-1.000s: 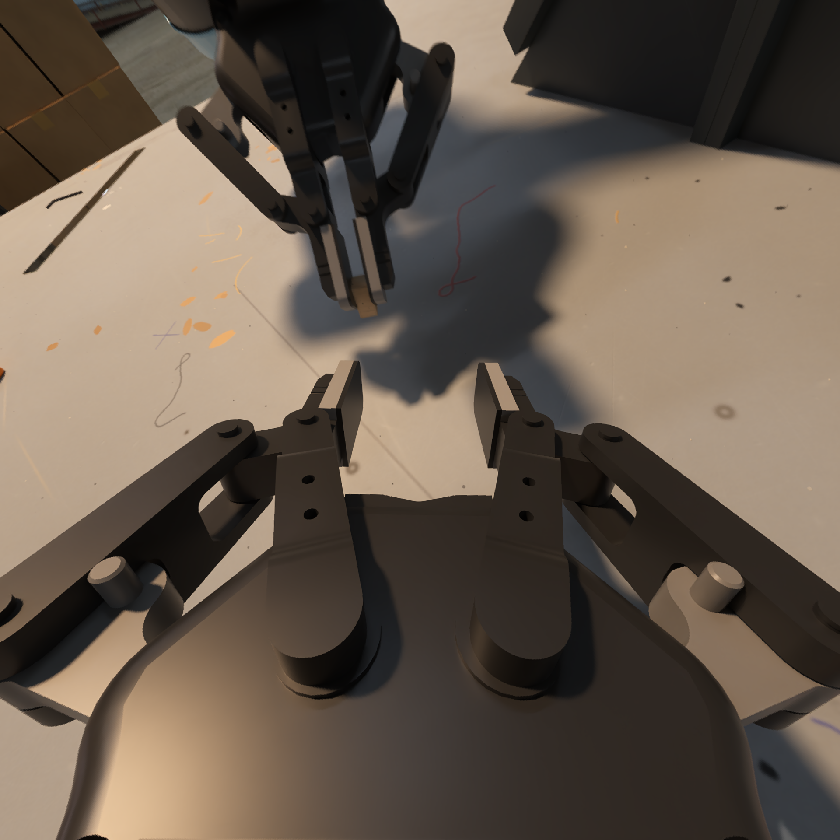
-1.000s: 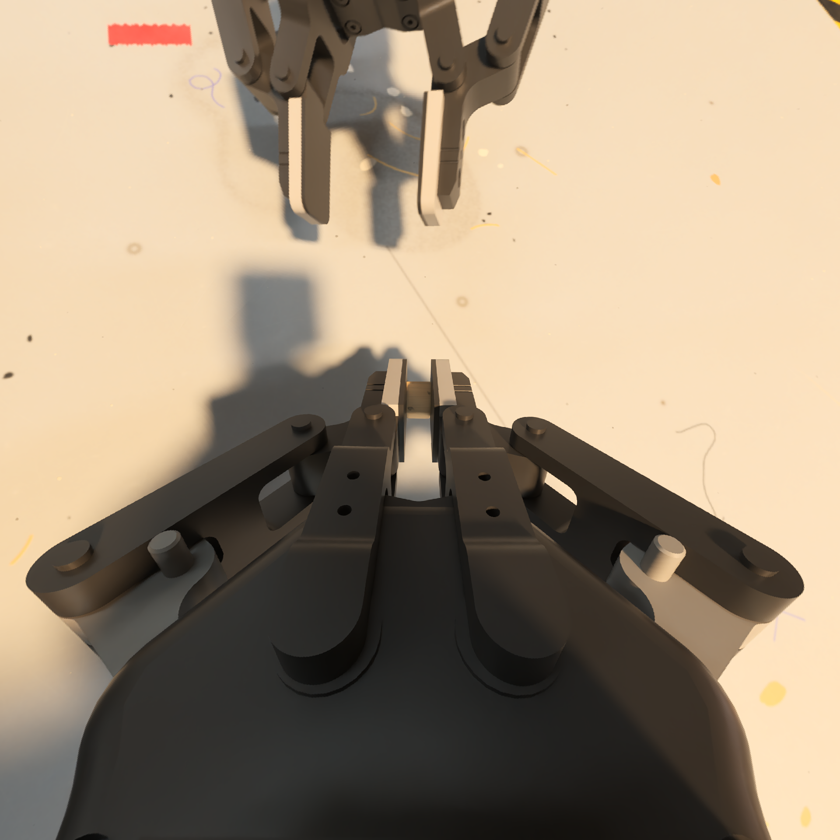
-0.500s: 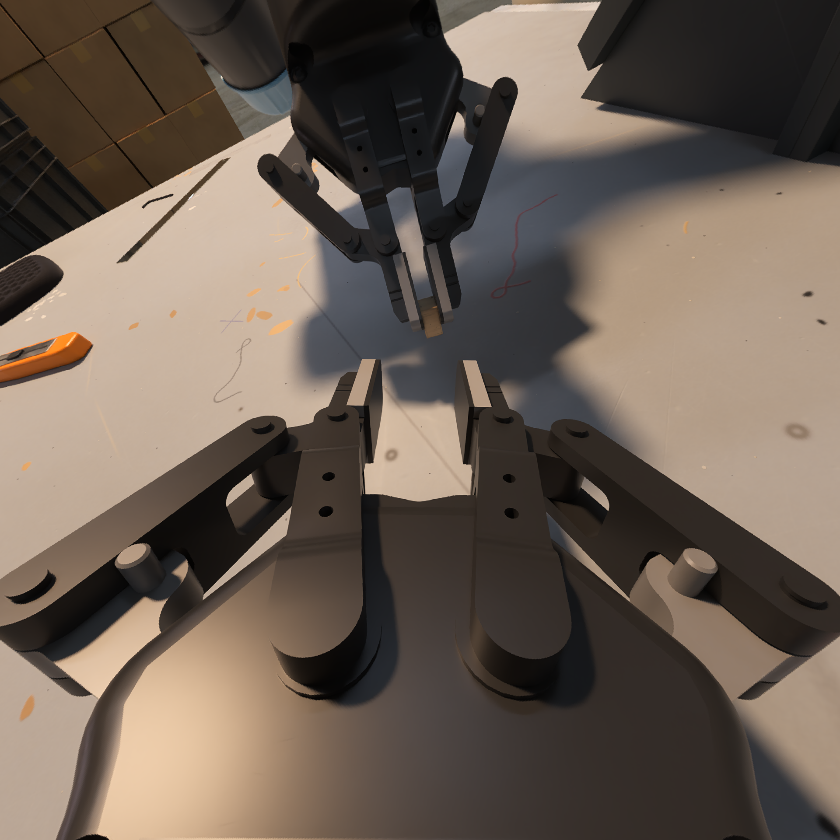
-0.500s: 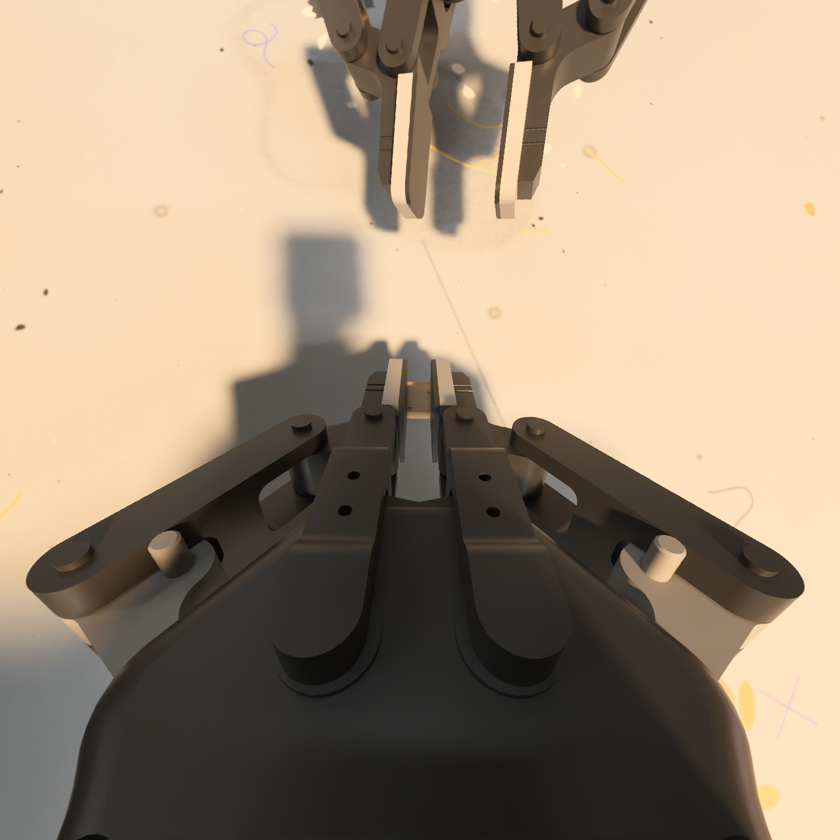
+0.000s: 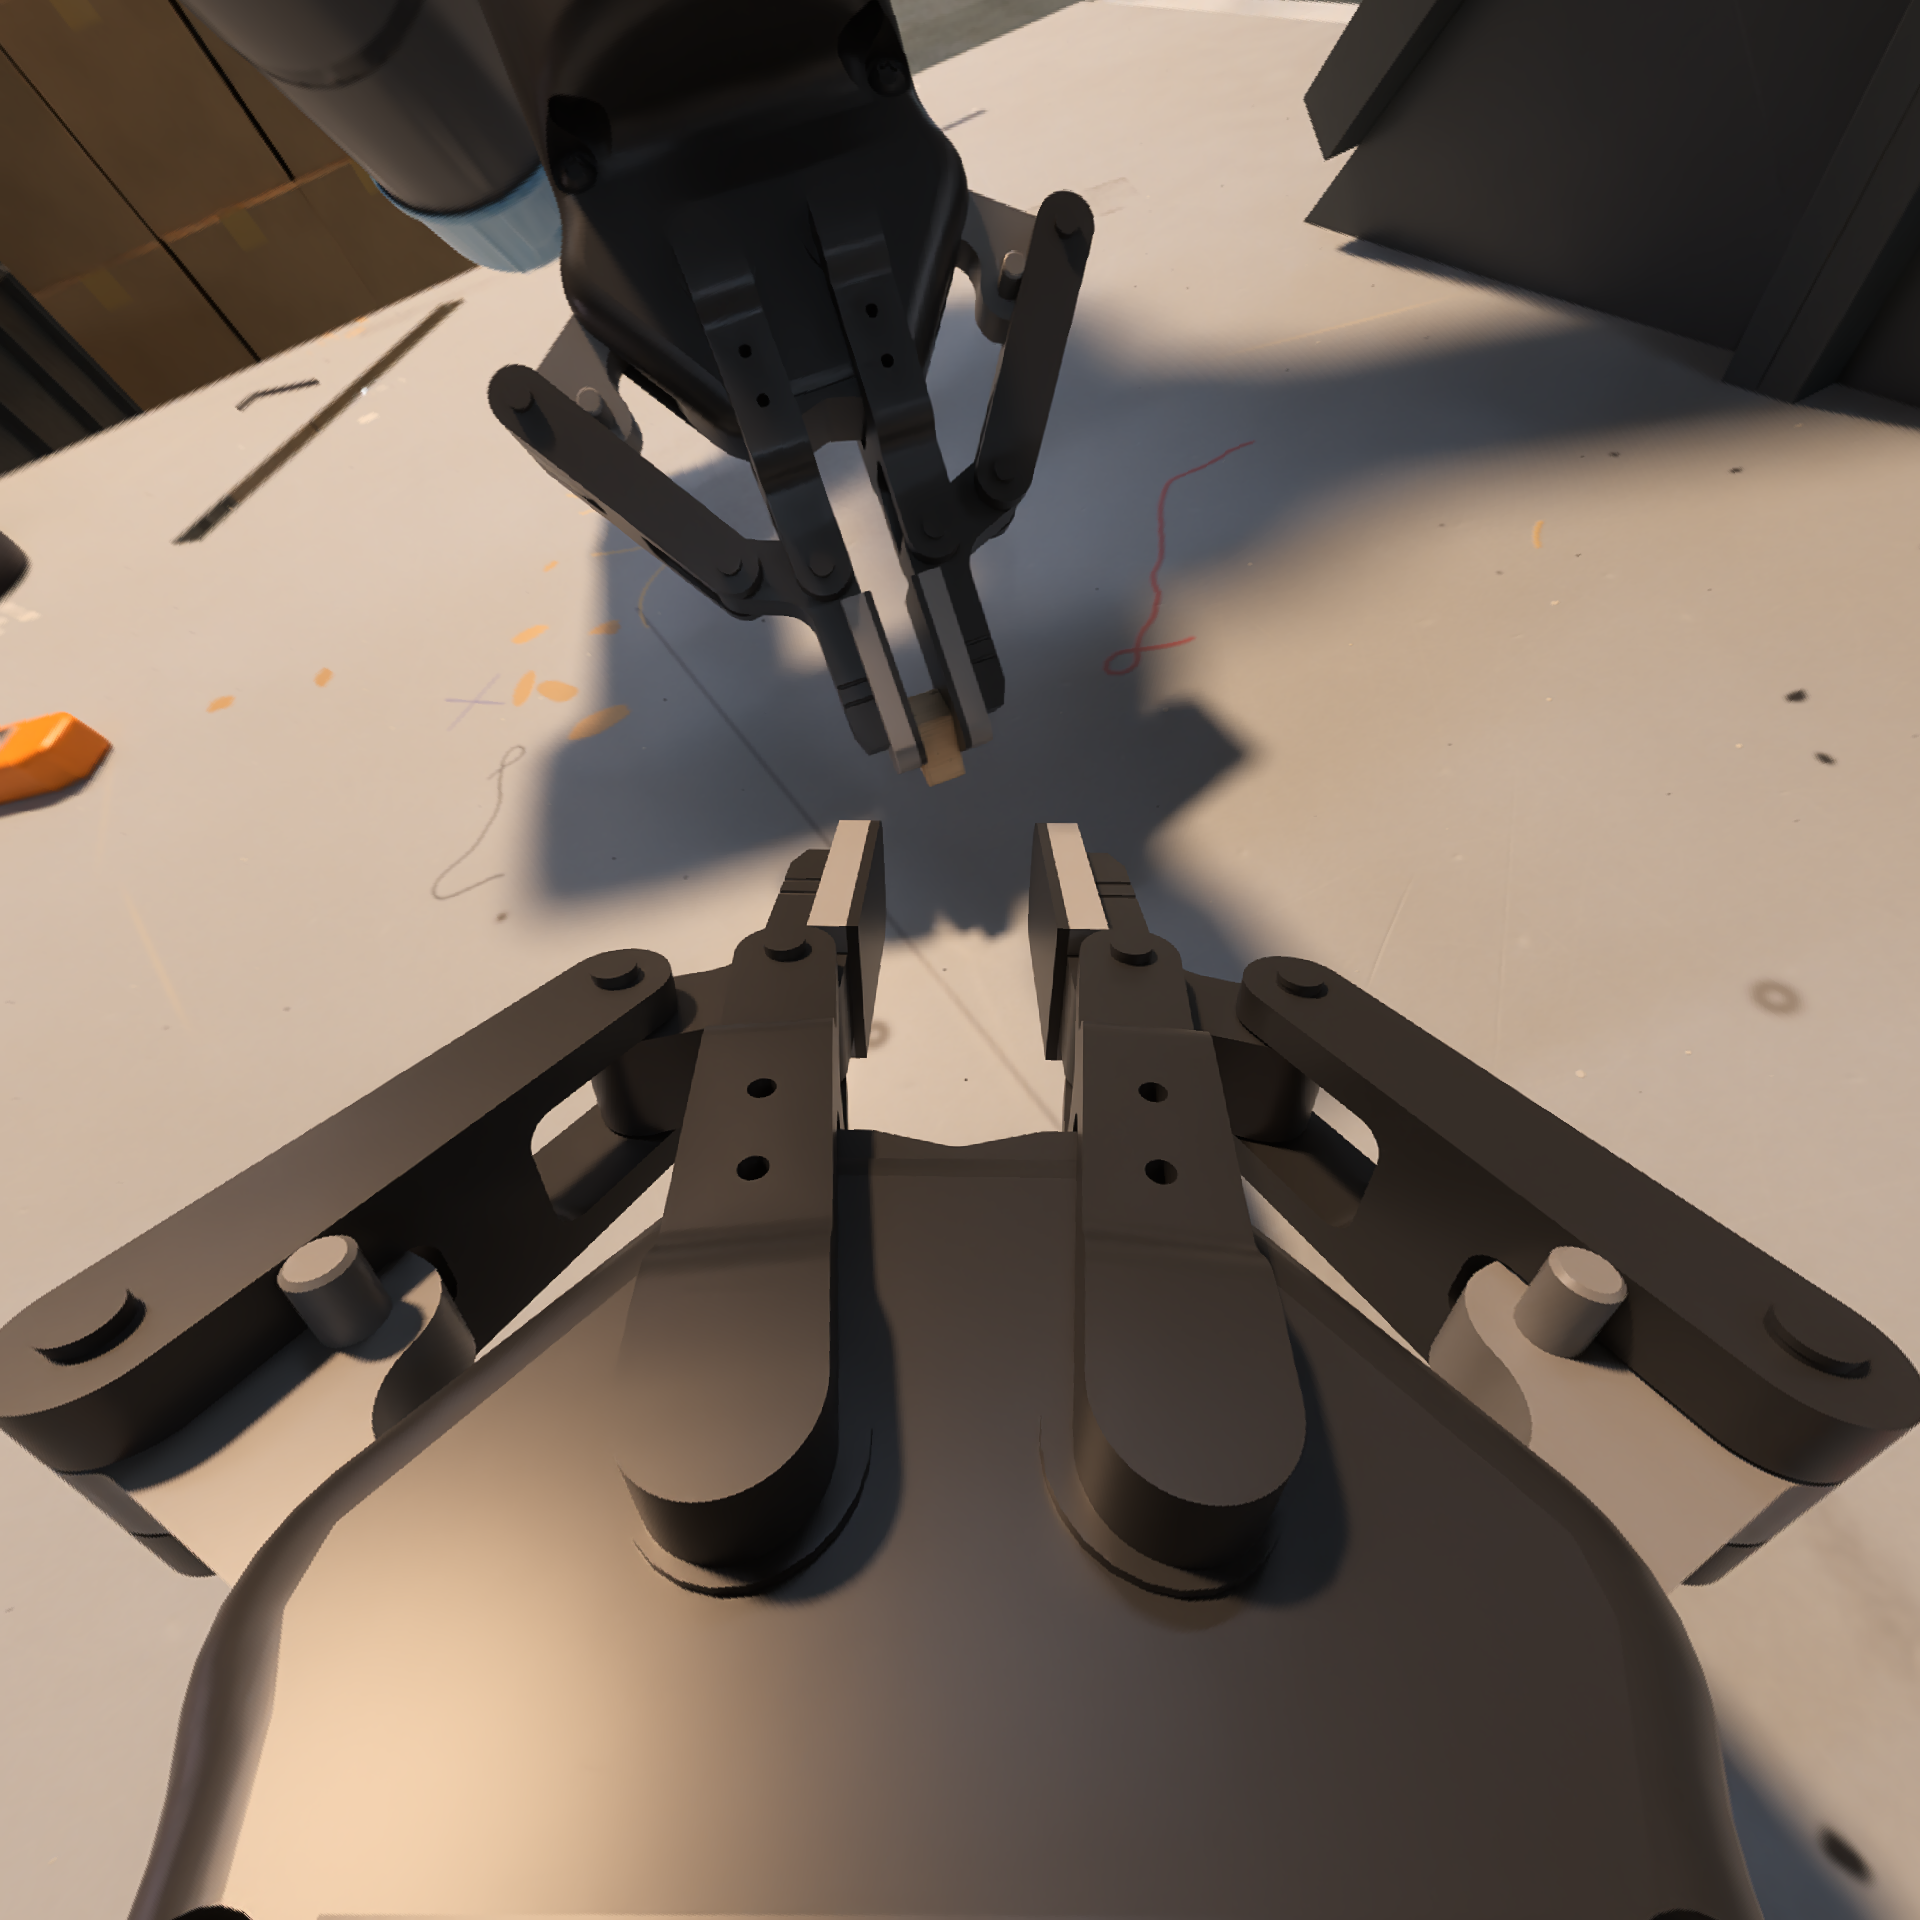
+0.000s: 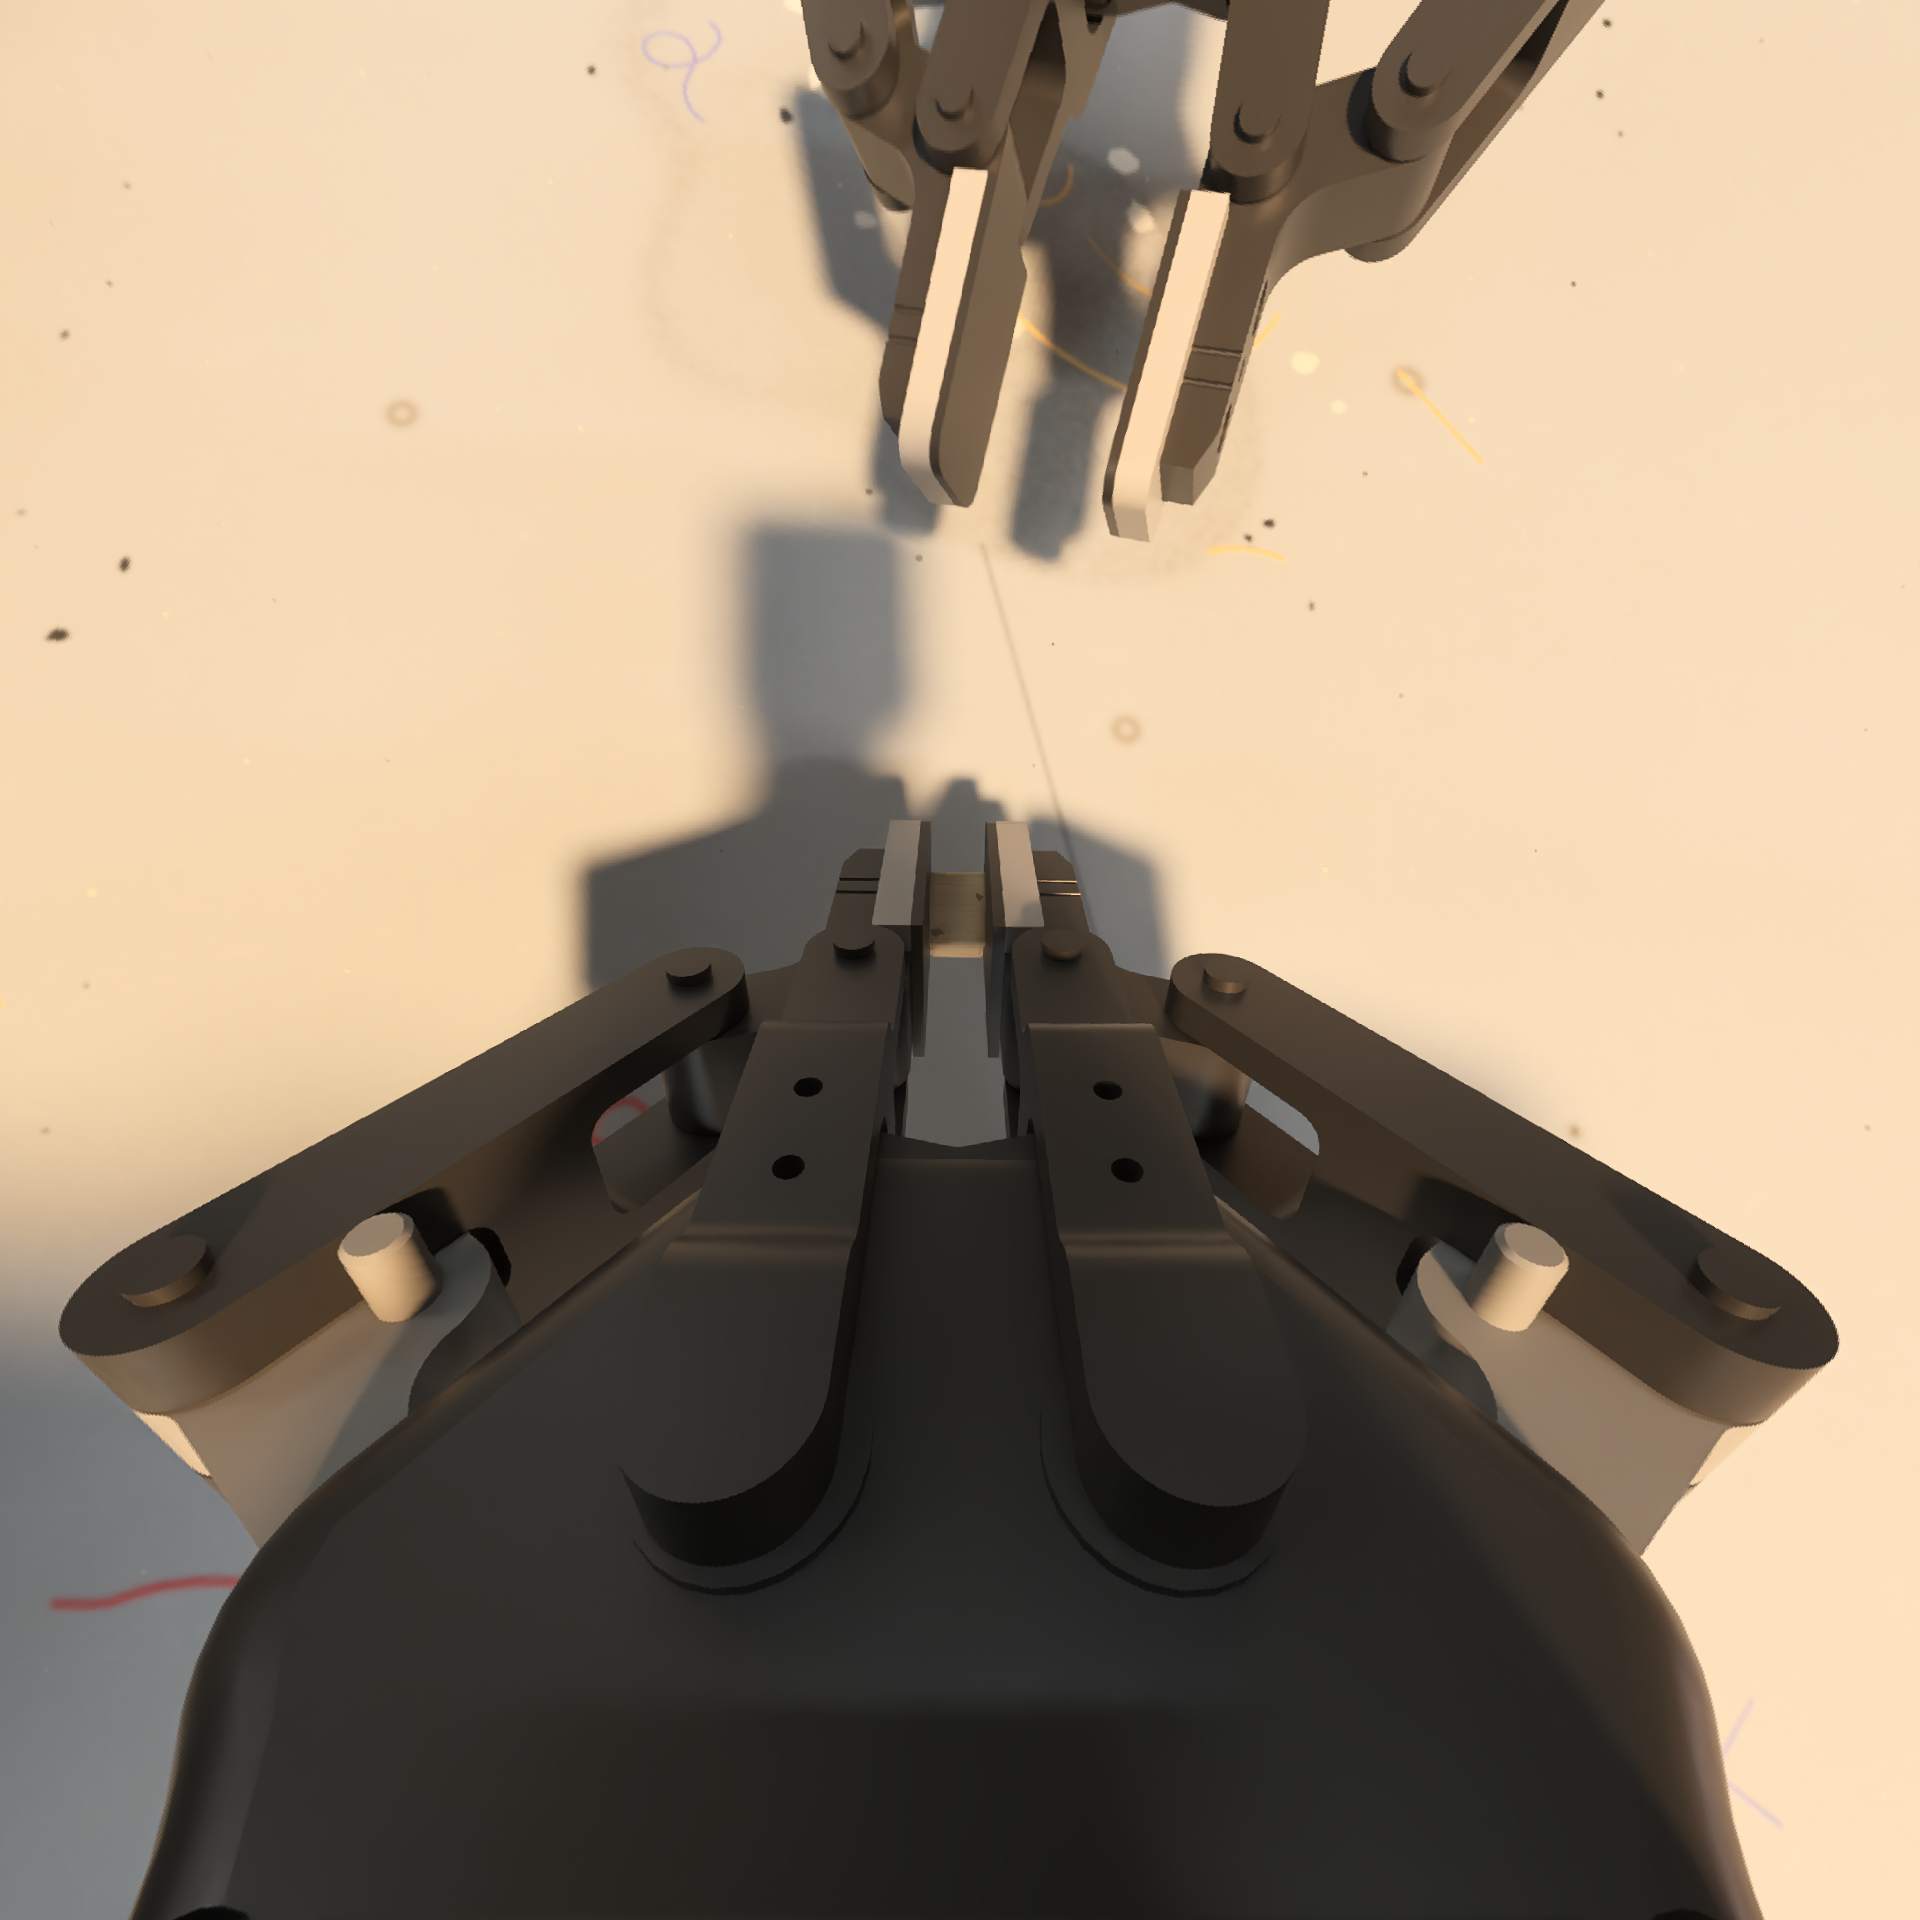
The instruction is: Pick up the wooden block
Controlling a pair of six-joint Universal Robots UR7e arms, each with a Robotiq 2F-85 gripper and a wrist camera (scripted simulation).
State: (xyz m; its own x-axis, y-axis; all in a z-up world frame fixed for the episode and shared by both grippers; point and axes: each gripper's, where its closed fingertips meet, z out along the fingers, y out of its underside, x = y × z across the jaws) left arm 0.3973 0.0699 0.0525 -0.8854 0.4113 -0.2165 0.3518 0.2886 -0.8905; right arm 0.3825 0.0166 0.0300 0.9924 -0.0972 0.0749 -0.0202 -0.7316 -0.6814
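The right gripper has its jaws clamped on the small block, held clear of the tabletop. The left gripper faces it just beyond, jaws apart with nothing between them. Only the left wrist view shows the block's lower end poking out below the right gripper's pads, plus an orange tool, stacked cartons and a dark box. No writing is readable.
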